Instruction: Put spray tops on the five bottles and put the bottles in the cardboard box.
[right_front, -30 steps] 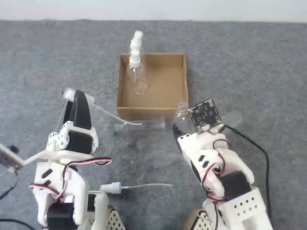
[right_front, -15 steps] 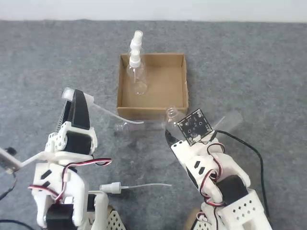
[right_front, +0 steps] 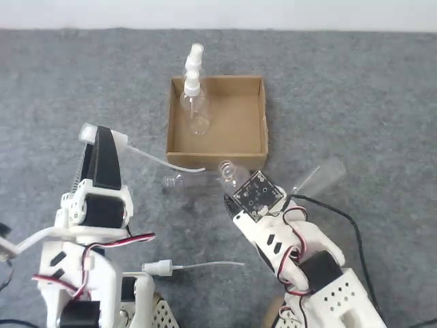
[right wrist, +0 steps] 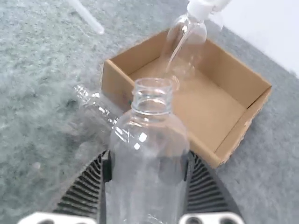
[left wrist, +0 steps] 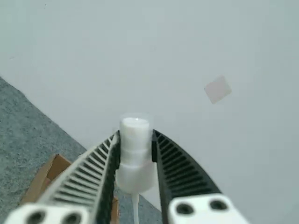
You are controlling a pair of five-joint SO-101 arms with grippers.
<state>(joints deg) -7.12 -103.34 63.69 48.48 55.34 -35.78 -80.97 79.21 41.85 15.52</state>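
the left pincer (left wrist: 135, 142) is pinching a white spray top (left wrist: 135, 161), its thin tube running back between the fingers. the right pincer (right wrist: 147, 163) is clamping an uncapped clear bottle (right wrist: 150, 116). the cardboard box (right wrist: 224, 84) is sitting just beyond this pincer, holding two capped bottles (right wrist: 187, 37). another open bottle (right wrist: 93, 105) is lying between them.

A grey carpeted table (right_front: 369, 89) runs back to a plain white wall (right_front: 273, 14).

No readable text, labels, brands, numbers, signs anywhere; cardboard box (right_front: 235, 119) walls plain brown.
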